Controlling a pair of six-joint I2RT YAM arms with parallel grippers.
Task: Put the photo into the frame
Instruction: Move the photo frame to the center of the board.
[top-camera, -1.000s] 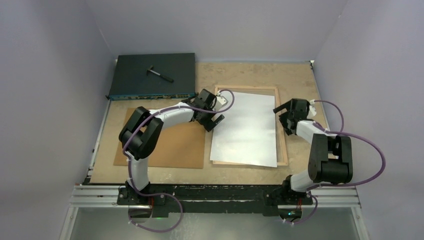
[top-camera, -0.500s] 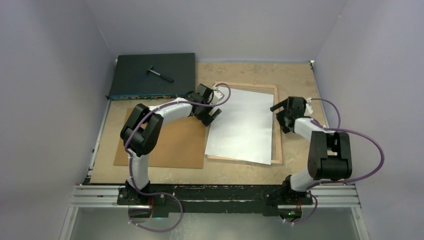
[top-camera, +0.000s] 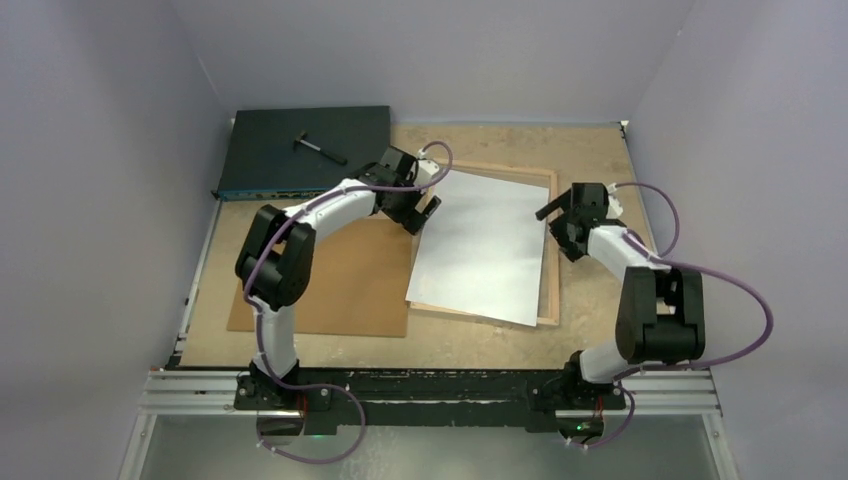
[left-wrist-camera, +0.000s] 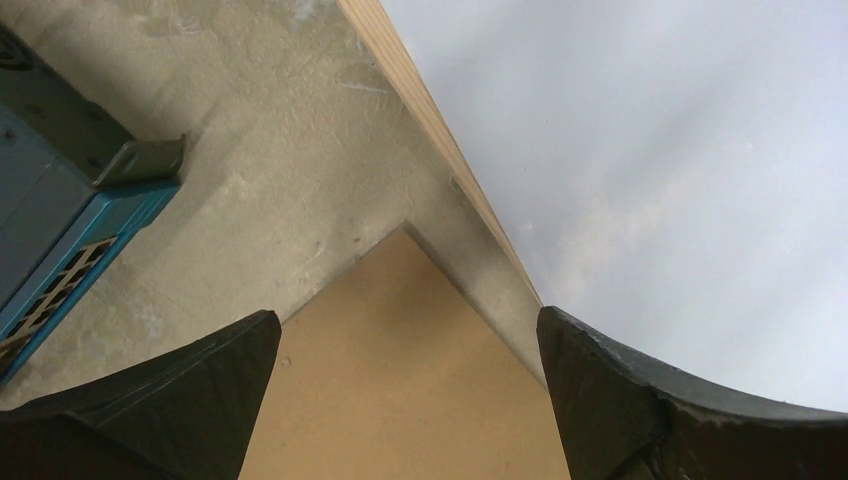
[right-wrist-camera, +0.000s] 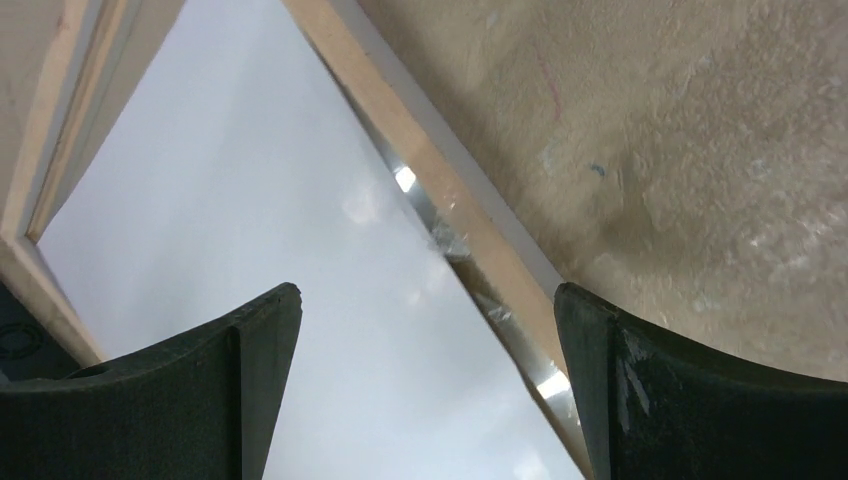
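Observation:
The photo (top-camera: 482, 248) lies white back up on the frame (top-camera: 551, 255), slightly askew, covering the frame's left rail. The frame's light wood shows along the far and right sides. My left gripper (top-camera: 425, 212) is open at the photo's far left corner. In the left wrist view its gripper (left-wrist-camera: 408, 330) spans the frame edge (left-wrist-camera: 432, 122), with the photo (left-wrist-camera: 650, 150) to the right. My right gripper (top-camera: 553, 222) is open at the frame's right rail. In the right wrist view its gripper (right-wrist-camera: 428, 300) straddles the photo (right-wrist-camera: 240, 210) and the rail (right-wrist-camera: 440, 180). Neither holds anything.
A plain brown backing board (top-camera: 335, 285) lies left of the frame, its corner (left-wrist-camera: 400, 390) below my left fingers. A dark flat box (top-camera: 300, 150) with a small hammer-like tool (top-camera: 320, 147) on top sits at the back left. Purple walls close in on both sides.
The frame and photo have slid left and turned slightly. My left gripper moved toward the back along the photo's left edge. My right gripper followed left and back. Both stayed open.

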